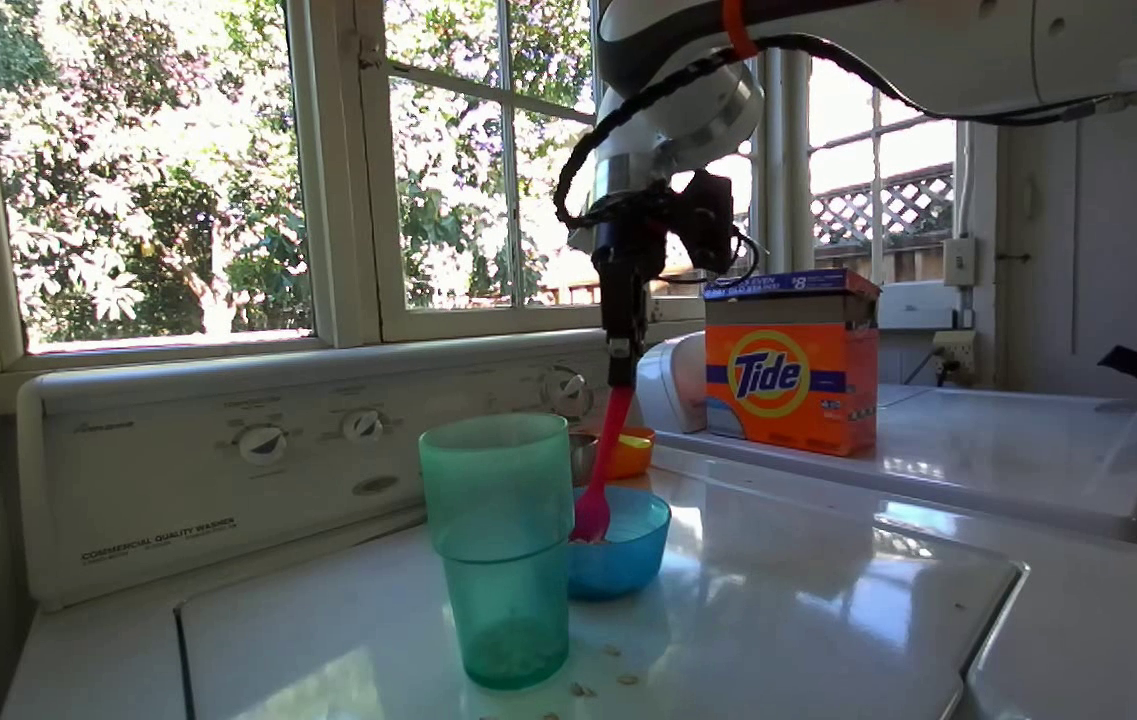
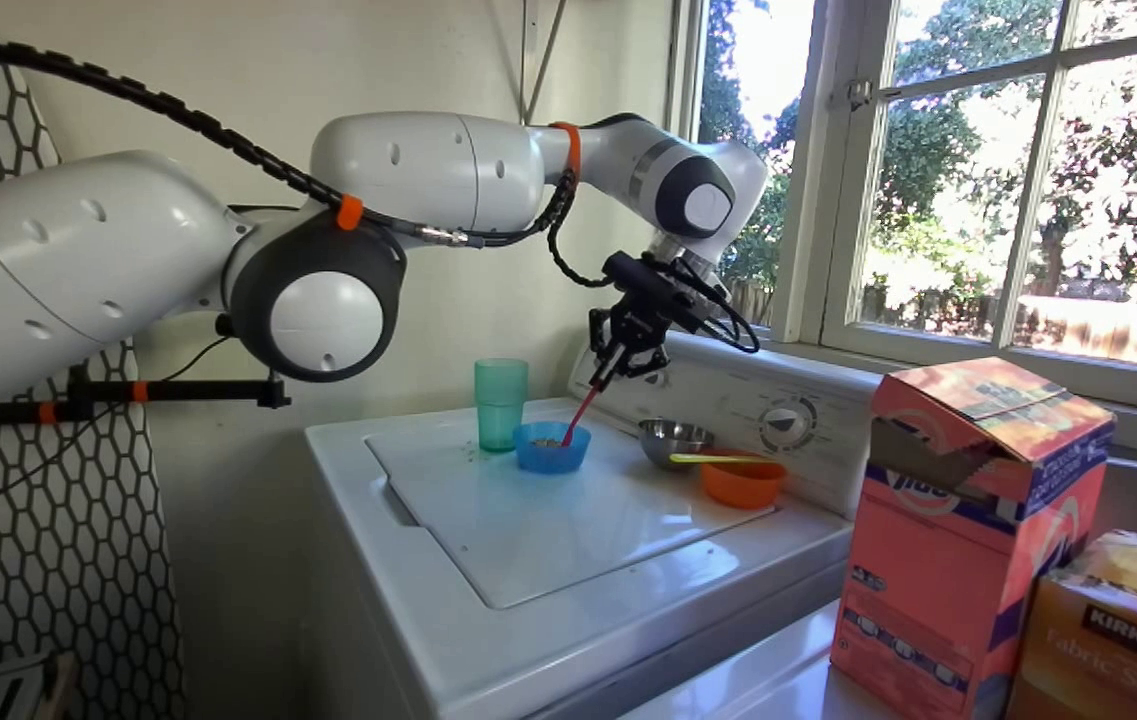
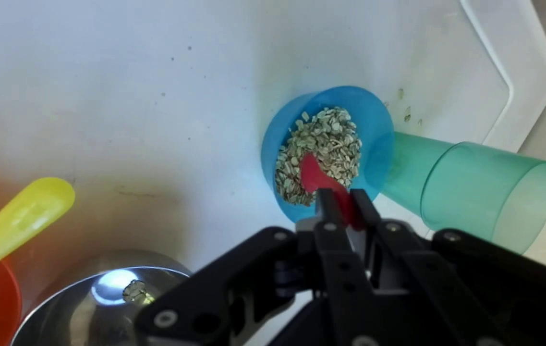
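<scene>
My gripper is shut on the handle of a red spoon. In both exterior views, the gripper points down and the spoon slants from it into a blue bowl. In the wrist view, the blue bowl holds oat-like flakes, and the spoon's head is at or over them. A translucent green cup stands upright close beside the bowl; it also shows in the wrist view.
A metal bowl and an orange bowl with a yellow spoon stand near the washer's control panel. Loose flakes lie by the cup. A Tide box and a Kirkland box stand alongside.
</scene>
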Motion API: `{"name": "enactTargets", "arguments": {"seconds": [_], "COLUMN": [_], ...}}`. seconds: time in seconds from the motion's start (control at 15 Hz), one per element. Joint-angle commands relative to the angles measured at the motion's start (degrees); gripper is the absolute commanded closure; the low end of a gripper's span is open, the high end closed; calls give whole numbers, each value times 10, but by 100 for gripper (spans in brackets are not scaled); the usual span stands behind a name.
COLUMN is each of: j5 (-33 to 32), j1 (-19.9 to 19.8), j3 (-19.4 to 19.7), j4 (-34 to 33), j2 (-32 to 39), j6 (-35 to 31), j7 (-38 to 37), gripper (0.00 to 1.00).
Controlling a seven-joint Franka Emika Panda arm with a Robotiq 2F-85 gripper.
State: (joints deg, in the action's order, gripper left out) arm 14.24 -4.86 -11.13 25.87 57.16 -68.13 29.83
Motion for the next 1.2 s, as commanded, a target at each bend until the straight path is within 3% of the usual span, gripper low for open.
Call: {"name": "enactTargets", "arguments": {"seconds": [0.0, 0.47, 1.13], "j5": [-25, -36, -3], "j1": [6, 10, -9], "j3": [12, 9, -19], "j4": [0, 4, -7], "j2": [-8, 0, 36], "j6": [5, 9, 16], "j7": [2, 38, 164], "gripper": [97, 97, 97]}}
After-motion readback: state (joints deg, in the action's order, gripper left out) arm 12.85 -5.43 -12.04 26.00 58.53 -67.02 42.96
